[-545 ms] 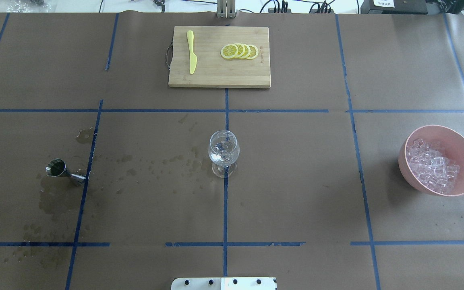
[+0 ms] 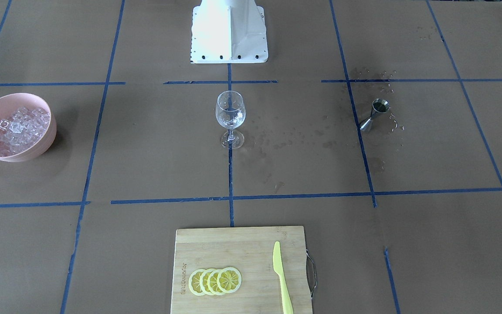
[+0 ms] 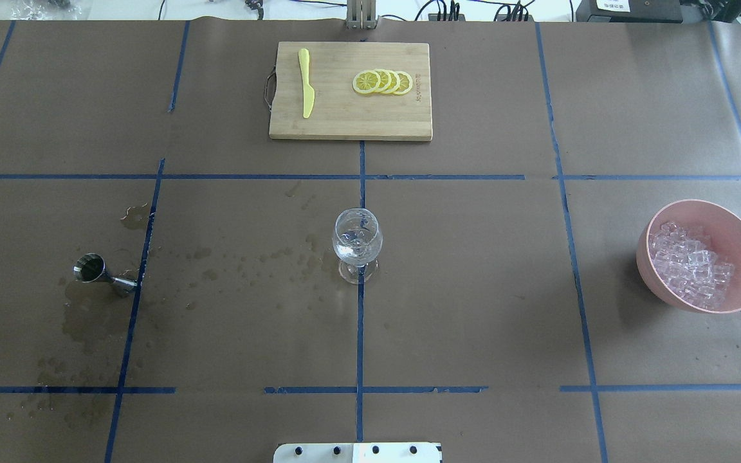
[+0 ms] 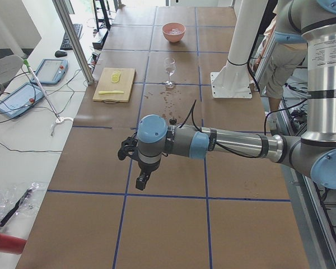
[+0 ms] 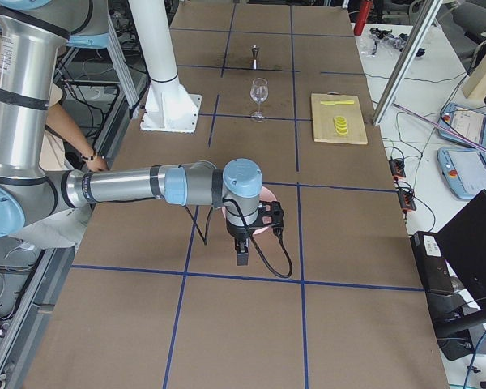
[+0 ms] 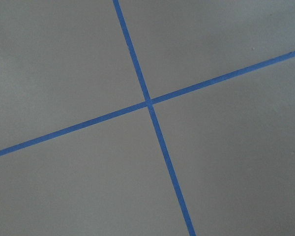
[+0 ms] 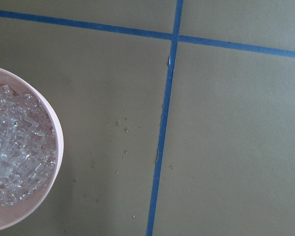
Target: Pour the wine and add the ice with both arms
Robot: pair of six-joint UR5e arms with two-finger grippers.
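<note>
Left gripper (image 4: 142, 180): black, pointing down over the brown paper (image 4: 168, 224), lower centre of the exterior left view. Finger spread cannot be told. Nothing is seen in it, and the left wrist view shows only paper and crossed blue tape (image 6: 148, 102).
Right gripper (image 5: 242, 253): hangs at the centre of the exterior right view, in front of the pink bowl (image 3: 740, 241). Whether the fingers are spread or pressed together cannot be told.
Ice (image 3: 692, 270): heaped in the bowl, right edge of the overhead view; also at the left edge of the right wrist view.
Ice handling: likely hard, light, wet and slippery. Pinch one top cube across flat faces, or expect it to squirt free.
Wine (image 3: 356, 252): clear liquid appears to sit low in the wine glass (image 3: 357, 236), frame centre.
Glass handling: thin and top-heavy; avoid knocking the rim.
Jigger (image 3: 97, 271): upright at centre left, among wet spots (image 3: 87, 315). Contents cannot be told.
</note>
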